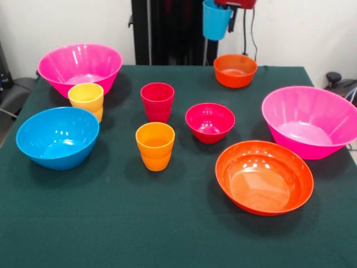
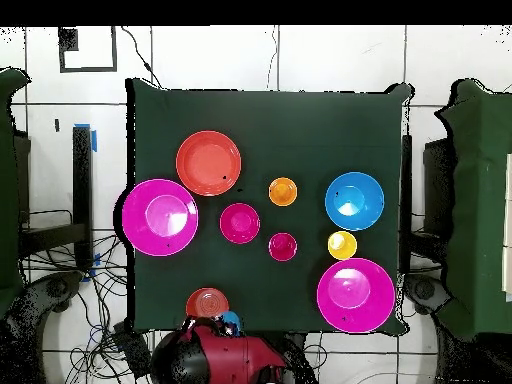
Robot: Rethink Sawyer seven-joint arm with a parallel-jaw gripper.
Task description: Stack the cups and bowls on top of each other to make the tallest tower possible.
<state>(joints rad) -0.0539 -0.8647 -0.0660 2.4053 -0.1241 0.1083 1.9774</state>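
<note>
From my remote station I see the green cloth-covered table carrying nine vessels, listed by size. Two large glossy pink plastic bowls: one at the far left corner in the front view, the other at the right, its rim running up to the picture's edge. The large shallow orange bowl sits just in front of the right pink one. The medium blue bowl stands at the left edge, close to the yellow plastic tumbler, which touches or nearly touches the left pink bowl; I cannot tell which. The small orange bowl lies at the far edge, the small magenta-red bowl near the centre, with the red tumbler and orange tumbler to its left, each apart.

Hidden parts: the gripper is cut off at the top edge, only its red underside and a black finger showing. The blue tumbler hangs from it clear of the table, upright, above and left of the small orange bowl. I take it to be clamped at the rim, but the fingers are hard to make out; overhead, only a blue patch shows beside the arm.

Open cloth lies along the near side and between the centre vessels.
</note>
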